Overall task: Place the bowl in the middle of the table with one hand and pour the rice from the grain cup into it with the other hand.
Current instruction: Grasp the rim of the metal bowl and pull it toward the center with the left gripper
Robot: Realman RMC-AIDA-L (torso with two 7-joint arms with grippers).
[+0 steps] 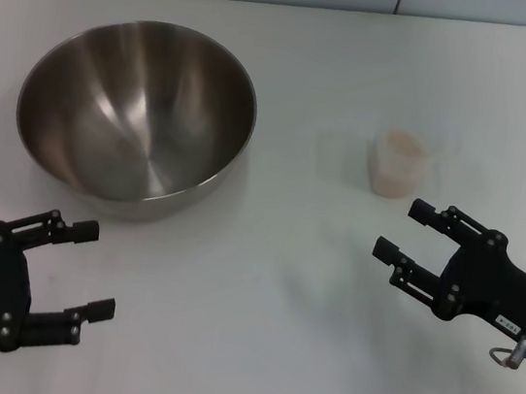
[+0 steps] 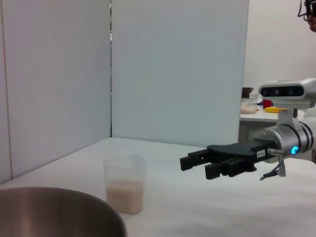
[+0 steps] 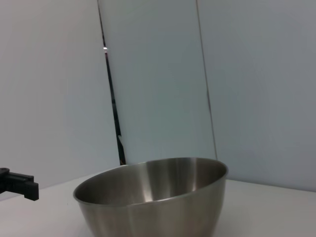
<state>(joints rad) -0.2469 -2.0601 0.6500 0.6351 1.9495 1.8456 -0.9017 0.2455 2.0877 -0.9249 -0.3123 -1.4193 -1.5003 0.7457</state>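
While untouched, grain cup [image 1: 397,162] beyond jaws

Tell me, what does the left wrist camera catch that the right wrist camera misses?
Only the left wrist view shows the grain cup with rice in its bottom, and the open right gripper hanging above the table. Only the right wrist view shows the bowl's whole side and a tip of the left gripper. Both show the bowl, table and wall panels.
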